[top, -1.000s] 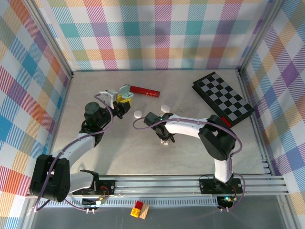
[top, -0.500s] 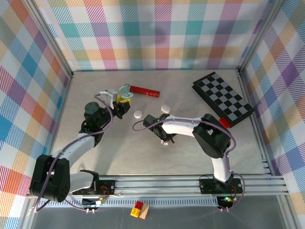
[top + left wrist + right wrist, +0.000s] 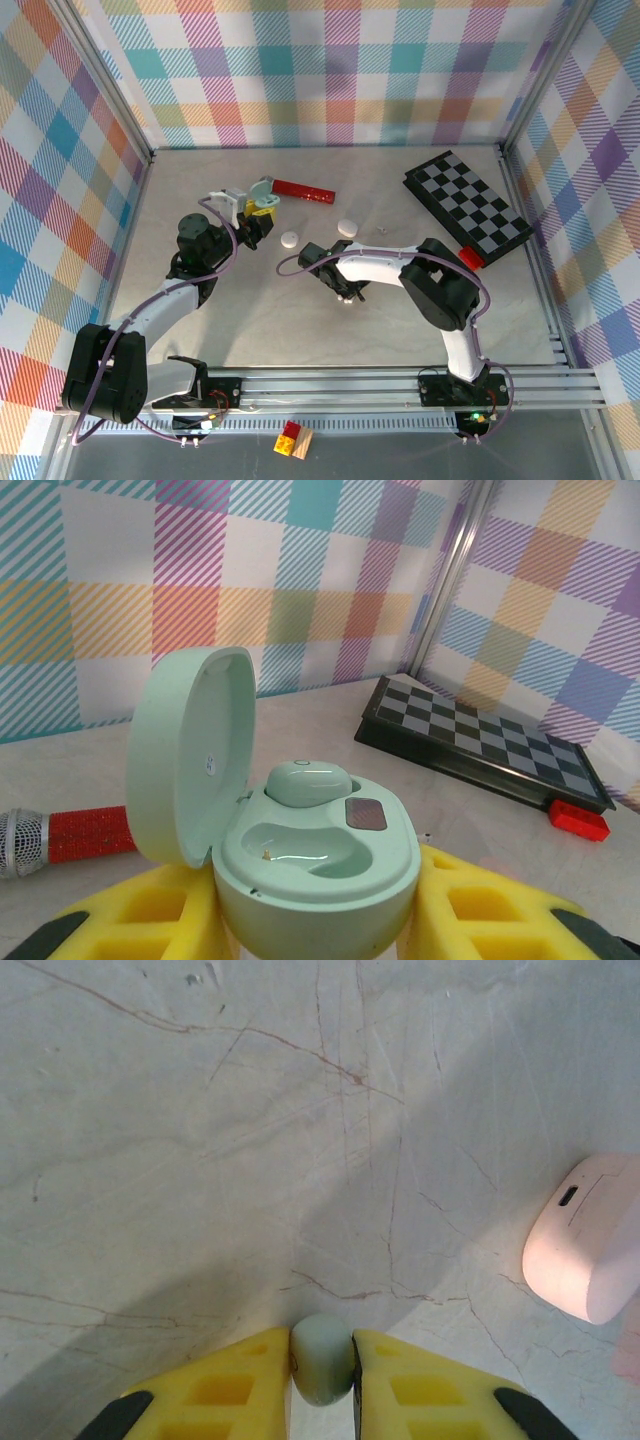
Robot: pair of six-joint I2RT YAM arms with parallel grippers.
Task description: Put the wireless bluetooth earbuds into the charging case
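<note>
Since a second ago the right arm's elbow has swung a little toward the middle of the table and its wrist has edged left, while the left arm has stayed where it was. The right gripper, over the bare table, now has its yellow pads pressed in on a pale green earbud, which sits pinched between them just above the surface. A closed pink case lies on the table off to one side of it, well apart from the pads. The left gripper holds the pale green charging case clamped between its yellow fingers, with the lid standing open and upright. Inside, a second earbud is seated in the far well, and the near well is bare. From above, two small pale oval cases lie between the arms; which of them is the pink one is hard to say at that size.
</note>
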